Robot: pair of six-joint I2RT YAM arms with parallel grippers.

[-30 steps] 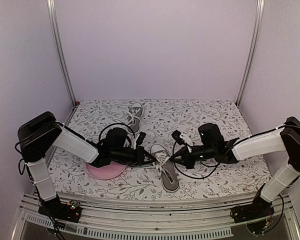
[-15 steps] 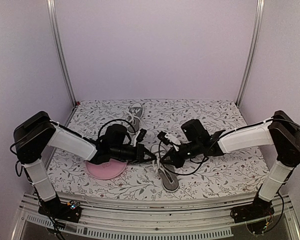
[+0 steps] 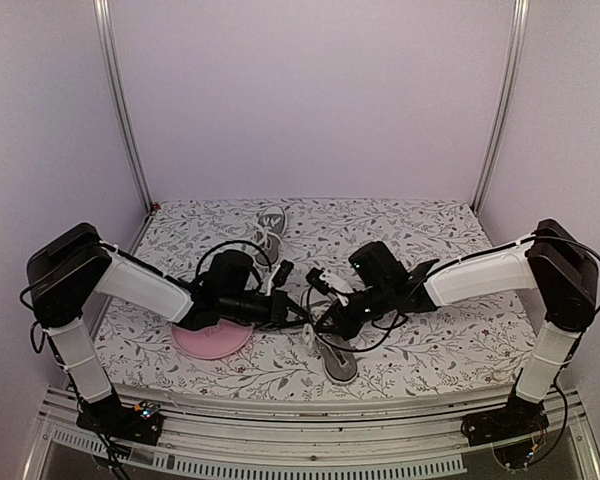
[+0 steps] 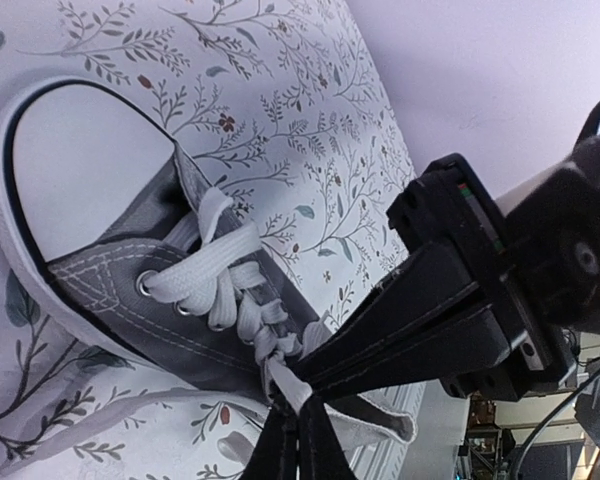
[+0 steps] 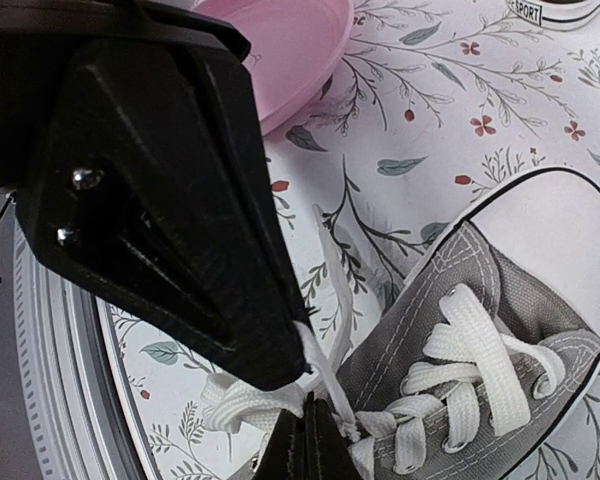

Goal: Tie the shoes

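Position: one shoe (image 3: 335,352) is laid on the table (image 3: 460,250), between the grippers | Jaws: left gripper (image 4: 288,400) and right gripper (image 5: 308,420) are each clenched on its laces (image 4: 220,290) | Handling: laces judged soft, limp; best pinched near loose ends.

Top external camera: fixed high behind the arm bases (image 3: 115,415), facing forward and down, far enough to take in the whole table (image 3: 450,225). Left wrist camera: very close, low, looking across the near shoe (image 4: 130,290) toward the right gripper (image 4: 310,370). Right wrist camera: equally close, looking back over the same shoe (image 5: 500,290) toward the pink plate (image 5: 280,40). All three views share that shoe (image 3: 340,358) and its laces (image 5: 470,350).
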